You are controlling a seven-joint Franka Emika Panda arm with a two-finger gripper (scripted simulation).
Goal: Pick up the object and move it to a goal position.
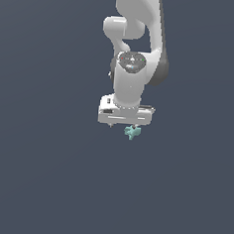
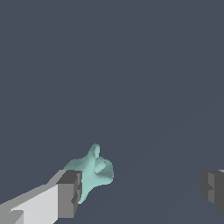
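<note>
- The white arm (image 1: 137, 46) comes down from the twelve o'clock edge of the exterior view and ends in a broad white gripper (image 1: 125, 123) near the middle of the frame
- The teal object (image 1: 132, 132) sits just under the gripper body in the exterior view, at about five o'clock from the gripper's middle, small and lumpy with short stubs sticking out
- In the wrist view the fingers (image 2: 70, 194) are spread wide: one dark pad stands at about seven o'clock in the frame, the other at about four o'clock by the frame edge, with bare ground between them
- The object (image 2: 94, 170) lies beyond the tip of the seven o'clock finger, which partly covers it; the far finger is well apart from it, so nothing pinches it
- A small knob on the object points toward twelve o'clock in the wrist view
- Whether the object rests on the grey ground (image 1: 39, 182) or is off it cannot be told from these views
</note>
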